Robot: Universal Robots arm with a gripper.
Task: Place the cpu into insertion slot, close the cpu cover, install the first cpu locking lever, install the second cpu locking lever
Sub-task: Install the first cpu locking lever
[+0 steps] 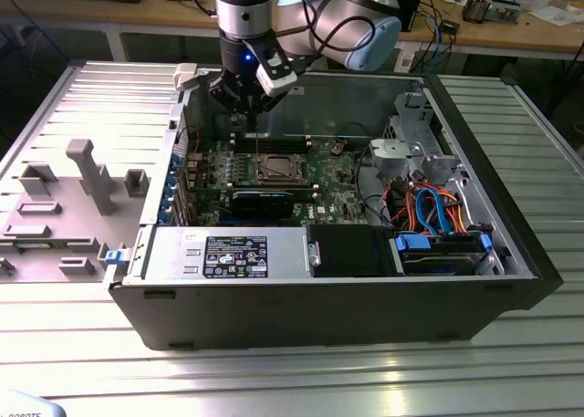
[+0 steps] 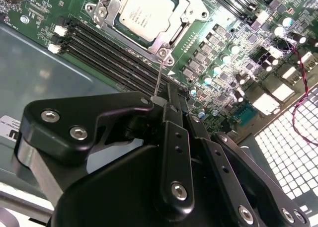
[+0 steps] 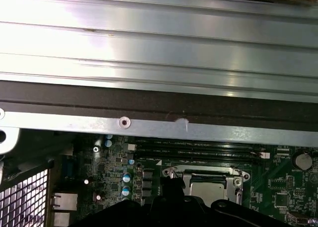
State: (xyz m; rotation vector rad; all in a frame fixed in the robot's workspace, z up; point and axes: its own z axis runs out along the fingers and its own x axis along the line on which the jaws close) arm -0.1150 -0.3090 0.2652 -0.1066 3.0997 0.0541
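The cpu (image 2: 143, 11) lies silver top up in the insertion slot (image 1: 276, 169) on the green board. The cpu cover (image 2: 110, 7) is folded down around it as a silvery frame. A thin wire locking lever (image 2: 159, 73) rises from the socket's corner screw to my gripper (image 2: 161, 99), whose black fingers (image 2: 171, 113) are shut on its free end. In the exterior view the gripper (image 1: 253, 125) hangs just behind the socket, over the board's rear edge. The first wrist view shows the cpu (image 3: 206, 187) under the cover, past the gripper's dark body.
Long black memory slots (image 2: 109, 53) run beside the socket. A black card (image 1: 262, 203) stands in front of it. A drive cage (image 1: 411, 152) and orange and blue cables (image 1: 429, 207) fill the case's right side in the exterior view. Grey fixtures (image 1: 82, 175) stand outside the case (image 1: 301, 312).
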